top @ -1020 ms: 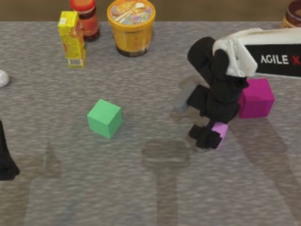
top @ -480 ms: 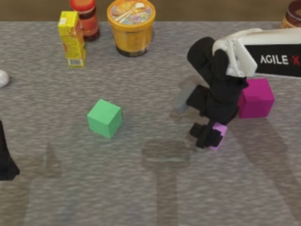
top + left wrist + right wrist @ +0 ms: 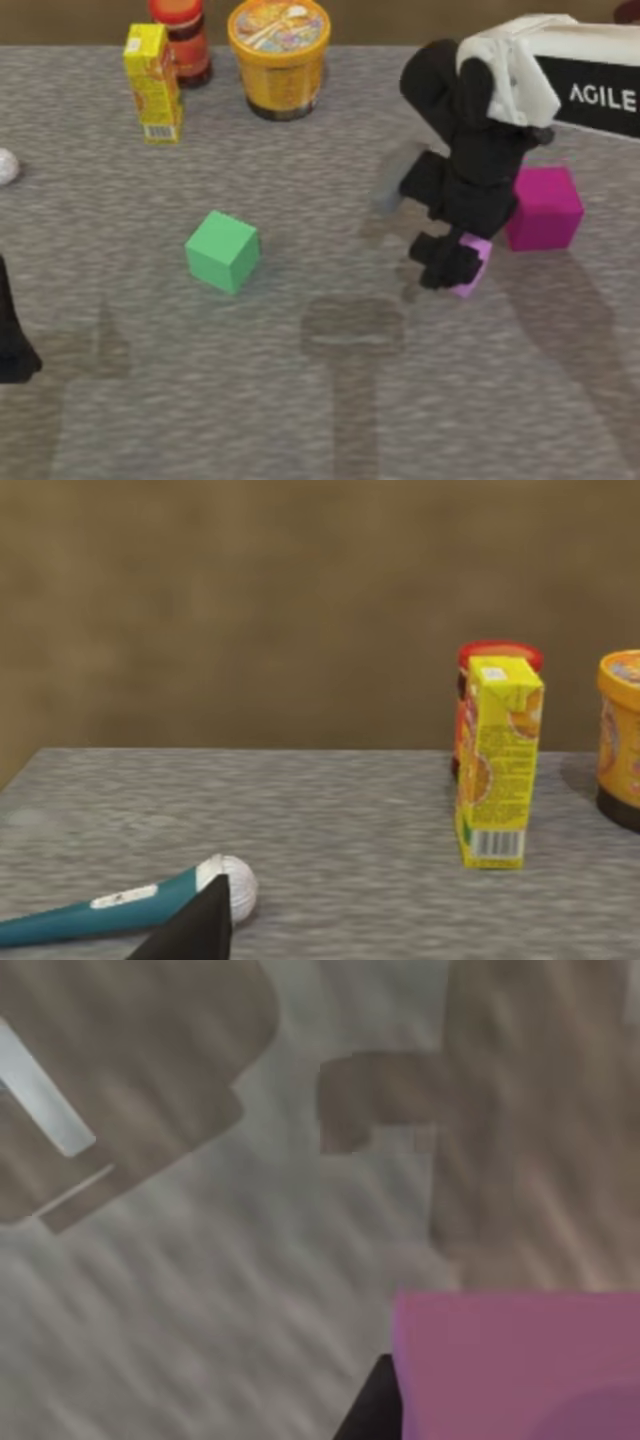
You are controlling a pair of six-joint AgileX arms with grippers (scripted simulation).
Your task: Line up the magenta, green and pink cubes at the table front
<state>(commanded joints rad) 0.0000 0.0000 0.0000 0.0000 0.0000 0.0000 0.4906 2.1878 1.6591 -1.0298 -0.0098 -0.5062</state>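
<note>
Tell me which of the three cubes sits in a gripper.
The pink cube, the smallest, is clamped in the right gripper. The green cube and magenta cube rest untouched on the table.

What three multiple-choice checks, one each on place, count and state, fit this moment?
1. Where is the green cube?
A. Left of the pink cube
B. Against the magenta cube
C. On the carton

2. How many cubes show in the top view?
A. Two
B. Three
C. Four

3. What is the right gripper doing?
A. Parked at the table edge
B. Holding the carton
C. Shut on the pink cube

Answers:
1. A: it sits alone, well left of the pink cube and the magenta cube.
2. B: green, pink and magenta.
3. C: its fingers clasp the pink cube; the yellow carton stands untouched at the back, and the left gripper idles at the left edge.
</note>
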